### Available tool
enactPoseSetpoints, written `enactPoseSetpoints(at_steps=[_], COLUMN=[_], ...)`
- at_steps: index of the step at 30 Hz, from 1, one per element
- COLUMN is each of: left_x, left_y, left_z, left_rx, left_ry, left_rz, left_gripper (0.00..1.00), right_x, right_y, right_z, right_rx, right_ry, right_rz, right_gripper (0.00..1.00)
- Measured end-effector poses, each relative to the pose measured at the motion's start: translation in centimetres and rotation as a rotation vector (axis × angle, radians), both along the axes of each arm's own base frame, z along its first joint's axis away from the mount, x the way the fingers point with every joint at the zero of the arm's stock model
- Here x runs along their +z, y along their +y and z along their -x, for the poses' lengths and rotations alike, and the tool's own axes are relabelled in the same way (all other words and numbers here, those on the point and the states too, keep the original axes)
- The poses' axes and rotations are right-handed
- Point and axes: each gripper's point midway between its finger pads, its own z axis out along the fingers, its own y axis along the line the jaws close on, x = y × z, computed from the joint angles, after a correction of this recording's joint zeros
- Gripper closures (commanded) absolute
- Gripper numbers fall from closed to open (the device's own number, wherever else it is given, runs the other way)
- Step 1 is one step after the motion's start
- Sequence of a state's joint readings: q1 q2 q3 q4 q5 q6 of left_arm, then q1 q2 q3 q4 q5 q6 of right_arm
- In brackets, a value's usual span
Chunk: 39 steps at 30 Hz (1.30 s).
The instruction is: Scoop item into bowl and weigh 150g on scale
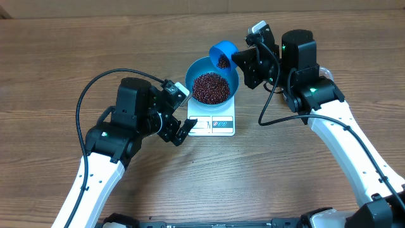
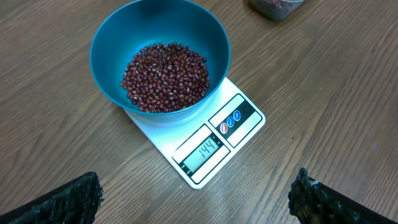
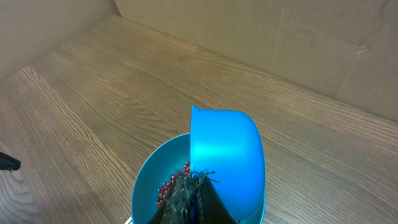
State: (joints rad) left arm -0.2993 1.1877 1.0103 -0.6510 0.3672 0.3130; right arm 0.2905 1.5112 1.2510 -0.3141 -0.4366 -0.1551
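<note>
Topping up beans (image 1: 211,87): my right jaws pinch scoop (image 1: 223,52) tilted over bowl (image 1: 192,73)'s 1 o'clock rim, bowl on scale (image 1: 218,125). Left jaws spread. Reading slightly short; next wants a tiny trickle.

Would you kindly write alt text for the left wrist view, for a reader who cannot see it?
A blue bowl holding a heap of red-brown beans sits on a white scale whose display reads 144. The left claw's open fingertips frame the bottom corners, above a wooden table.
</note>
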Motion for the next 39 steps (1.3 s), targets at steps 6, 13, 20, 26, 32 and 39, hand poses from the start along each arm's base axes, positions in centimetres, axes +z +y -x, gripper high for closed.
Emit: enactPoseSetpoints(at_steps=[6,13,20,26,32,39], left_x=[0.0,0.0,0.0,-0.01,0.0,-0.01], left_y=[0.0,0.0,0.0,0.0,0.0,0.0], left_z=[0.0,0.0,0.0,0.01,0.0,0.01], left_rx=[0.0,0.0,0.0,0.0,0.0,0.0], left_ry=[0.0,0.0,0.0,0.0,0.0,0.0], left_rz=[0.0,0.0,0.0,0.0,0.0,0.0], left_gripper=[0.0,0.0,0.0,0.0,0.01,0.01], right_x=[-0.22,0.14,-0.31,-0.44,-0.54,-0.56], right_y=[-0.03,0.02,-0.22,-0.4,-0.4,-0.42], right_z=[0.13,-0.07,0.01,-0.08,-0.1,-0.2], right_rx=[0.001,0.001,-0.001,-0.007,0.015,0.022], right_ry=[0.009,-0.009,-0.003,-0.008,-0.037,-0.053], right_rz=[0.004,0.0,0.023,0.039,0.071,0.085], right_gripper=[0.96,0.96,0.96,0.96,0.96,0.96])
